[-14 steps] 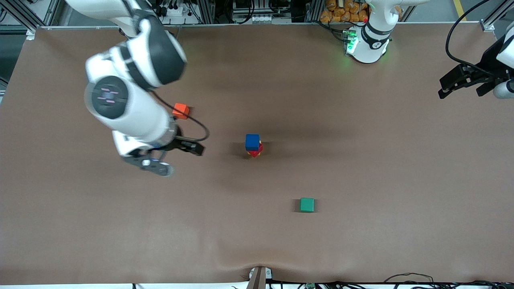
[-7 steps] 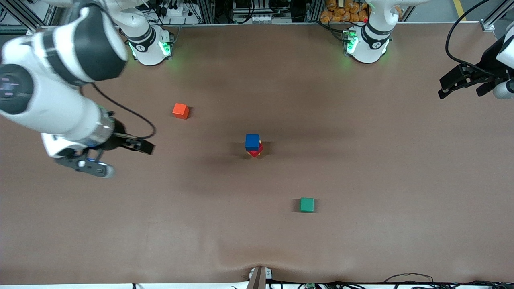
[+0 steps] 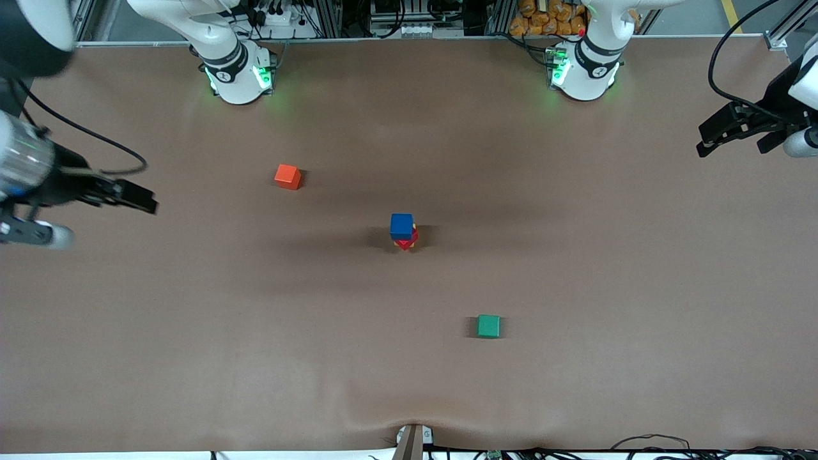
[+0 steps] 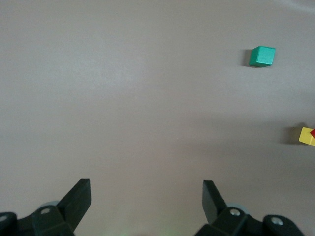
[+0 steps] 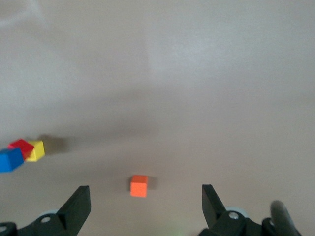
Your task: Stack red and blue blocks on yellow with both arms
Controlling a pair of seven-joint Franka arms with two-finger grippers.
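Note:
The blue block [image 3: 401, 225] tops a small stack in the middle of the table, with the red block [image 3: 407, 242] turned askew beneath it. In the right wrist view the blue block [image 5: 11, 160] and the red block [image 5: 20, 146] sit above the yellow cube [image 5: 36, 150]. The yellow cube [image 4: 306, 135] also peeks into the left wrist view. My right gripper [image 3: 89, 217] hangs open and empty over the right arm's end of the table. My left gripper [image 3: 735, 142] waits open and empty over the left arm's end.
An orange-red cube [image 3: 287, 176] lies between the stack and the right arm's base, and shows between the right gripper's [image 5: 146, 201] fingers, far below. A green cube [image 3: 489, 326] lies nearer the front camera than the stack and appears as a green cube [image 4: 261, 56] ahead of the left gripper [image 4: 146, 199].
My right arm has swung away from the stack to the right arm's end of the table, its gripper open throughout. The stack and the left arm have not moved.

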